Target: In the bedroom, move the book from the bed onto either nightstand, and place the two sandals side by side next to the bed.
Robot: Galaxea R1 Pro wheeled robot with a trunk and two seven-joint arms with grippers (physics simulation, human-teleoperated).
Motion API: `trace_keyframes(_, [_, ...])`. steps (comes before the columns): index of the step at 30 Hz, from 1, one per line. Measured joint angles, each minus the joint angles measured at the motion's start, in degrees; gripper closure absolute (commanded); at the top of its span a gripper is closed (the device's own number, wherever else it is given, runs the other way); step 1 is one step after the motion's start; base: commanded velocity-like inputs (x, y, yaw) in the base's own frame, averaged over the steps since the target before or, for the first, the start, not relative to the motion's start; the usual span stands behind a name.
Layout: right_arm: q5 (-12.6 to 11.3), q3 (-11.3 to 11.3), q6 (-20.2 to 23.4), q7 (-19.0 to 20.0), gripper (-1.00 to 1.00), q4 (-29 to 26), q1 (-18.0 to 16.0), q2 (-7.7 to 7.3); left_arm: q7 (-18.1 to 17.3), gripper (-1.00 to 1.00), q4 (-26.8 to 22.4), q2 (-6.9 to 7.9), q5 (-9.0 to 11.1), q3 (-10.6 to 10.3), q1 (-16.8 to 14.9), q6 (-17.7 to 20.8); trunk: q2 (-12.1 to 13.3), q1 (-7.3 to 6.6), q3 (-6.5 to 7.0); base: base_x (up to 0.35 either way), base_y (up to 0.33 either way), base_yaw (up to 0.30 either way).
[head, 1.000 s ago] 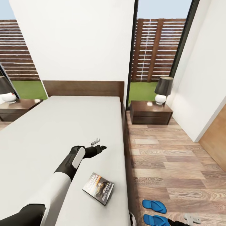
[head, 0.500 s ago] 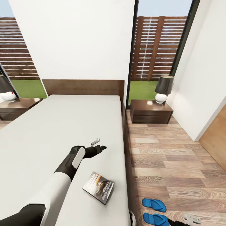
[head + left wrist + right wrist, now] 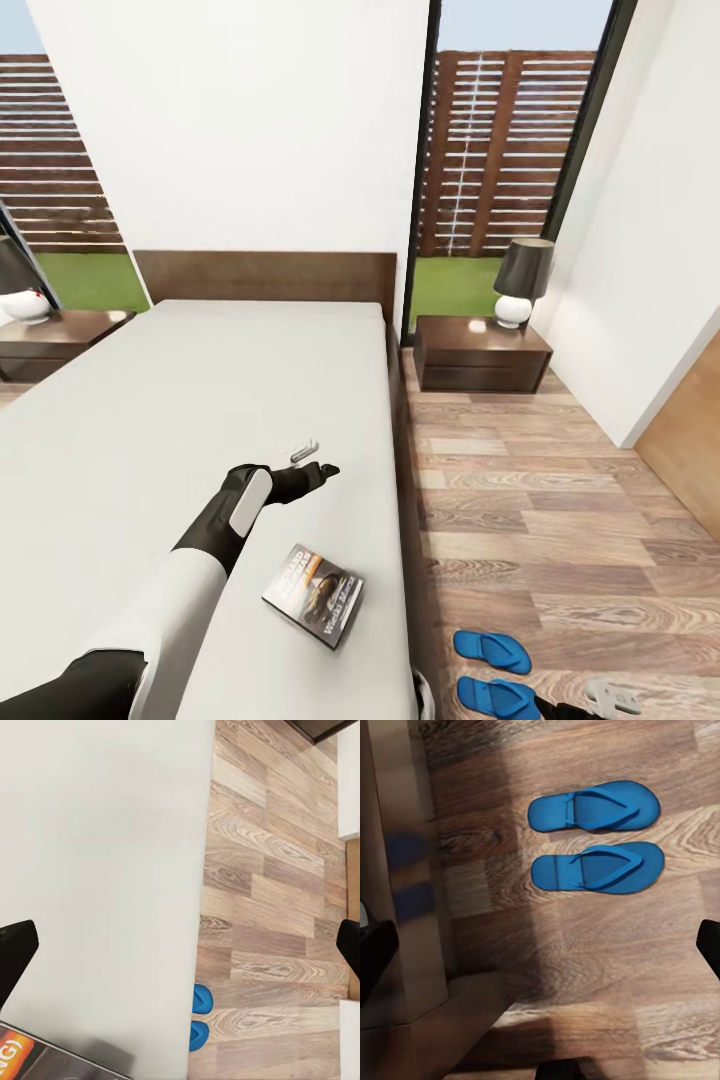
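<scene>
The book (image 3: 314, 595), dark with an orange band, lies flat on the light-grey bed (image 3: 200, 400) near its right edge; a corner of the book (image 3: 34, 1061) shows in the left wrist view. My left gripper (image 3: 315, 460) hovers open over the mattress, a little beyond the book and holding nothing. Its fingertips (image 3: 16, 951) stand wide apart. Two blue sandals (image 3: 490, 650) (image 3: 497, 697) lie side by side on the floor close beside the bed. My right gripper (image 3: 540, 949) hangs open above the floor near both sandals (image 3: 594, 806) (image 3: 598, 868), empty.
A dark-brown nightstand (image 3: 480, 355) with a black-shaded lamp (image 3: 520, 285) stands right of the headboard; another nightstand (image 3: 60, 335) stands to the left. Wood-plank floor (image 3: 540, 500) runs between the bed and the white wall. The bed's dark frame (image 3: 412, 870) edges the sandals.
The whole head picture has slid up very slightly, so the camera has moved. The arms, the book and the sandals stay where they were.
</scene>
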Motion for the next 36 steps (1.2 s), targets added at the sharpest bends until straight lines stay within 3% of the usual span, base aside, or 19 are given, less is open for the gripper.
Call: trace_keyframes(36, [-0.1,0.0,0.0,0.0,-1.00,0.0,0.0,0.00,0.0,-1.00,0.0,0.00,0.0,0.0,0.0,0.0,-14.4,7.91,-6.46,0.000,0.000,0.000])
